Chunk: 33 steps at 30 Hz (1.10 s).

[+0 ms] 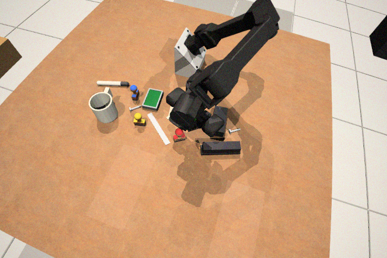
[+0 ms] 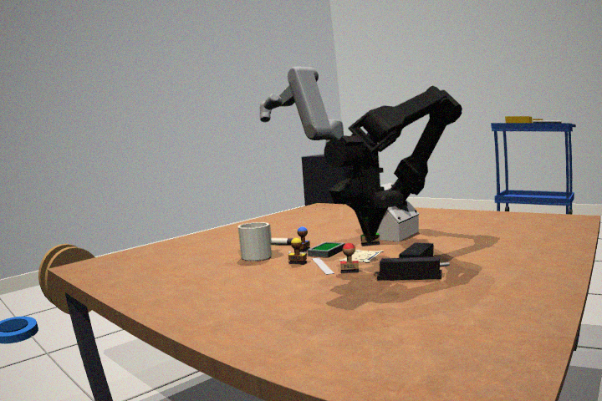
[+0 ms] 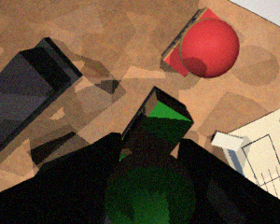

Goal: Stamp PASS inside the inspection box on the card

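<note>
My gripper [image 2: 369, 231] [image 3: 149, 146] is shut on the green stamp [image 2: 370, 241] [image 3: 168, 112], with its green knob between me and its block in the wrist view. The stamp is above the bench, clear of the pad. The cream card [image 1: 170, 113] [image 2: 365, 256] [image 3: 277, 126] lies to the right in the wrist view, with a thin-lined box [image 3: 256, 141] on it; the card's inside is only partly seen. The green ink pad [image 1: 152, 98] [image 2: 327, 248] lies open beyond the card. The stamp's printing face is hidden.
A red stamp [image 1: 179, 134] [image 2: 349, 257] [image 3: 209, 48] stands near the gripper. Black blocks [image 1: 220, 148] [image 2: 410, 268] [image 3: 19, 89] lie on the other side. Yellow [image 1: 139, 121] and blue [image 1: 133, 88] stamps, a mug [image 1: 105, 110], a marker [image 1: 110, 83] and a white strip [image 1: 158, 128] surround the pad.
</note>
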{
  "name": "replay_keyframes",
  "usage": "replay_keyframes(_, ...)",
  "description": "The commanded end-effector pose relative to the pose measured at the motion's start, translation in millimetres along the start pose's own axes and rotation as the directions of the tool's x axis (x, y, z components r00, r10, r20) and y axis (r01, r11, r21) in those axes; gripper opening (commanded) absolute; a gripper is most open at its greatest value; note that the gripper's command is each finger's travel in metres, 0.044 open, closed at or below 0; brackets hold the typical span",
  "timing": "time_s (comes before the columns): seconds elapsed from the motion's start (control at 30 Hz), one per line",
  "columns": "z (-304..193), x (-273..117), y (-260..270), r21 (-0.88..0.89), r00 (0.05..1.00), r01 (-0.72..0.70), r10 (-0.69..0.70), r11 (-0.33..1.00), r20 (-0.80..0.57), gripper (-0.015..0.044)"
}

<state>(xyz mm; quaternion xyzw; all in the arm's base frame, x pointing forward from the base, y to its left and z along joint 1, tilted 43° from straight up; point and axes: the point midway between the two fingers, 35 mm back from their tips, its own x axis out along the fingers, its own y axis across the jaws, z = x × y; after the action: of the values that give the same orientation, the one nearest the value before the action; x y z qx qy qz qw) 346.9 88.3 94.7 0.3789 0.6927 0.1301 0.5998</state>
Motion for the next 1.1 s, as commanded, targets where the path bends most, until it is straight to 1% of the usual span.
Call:
replay_keyframes(0.0,1.0,-3.4,1.3,-0.01,1.0,0.002,-0.002,1.0,0.006,0.0)
replay_keyframes(0.4,2.3,-8.5,-4.2,-0.009,1.0,0.004,-0.004,1.0,0.008,0.0)
replay_keyframes(0.73,16.7,-12.4,-82.1,-0.004,0.999,0.03,-0.029,1.0,0.023,0.0)
replay_keyframes(1.07,10.8,-13.7,-156.7,-0.001,0.999,0.034,-0.034,0.999,0.02,0.0)
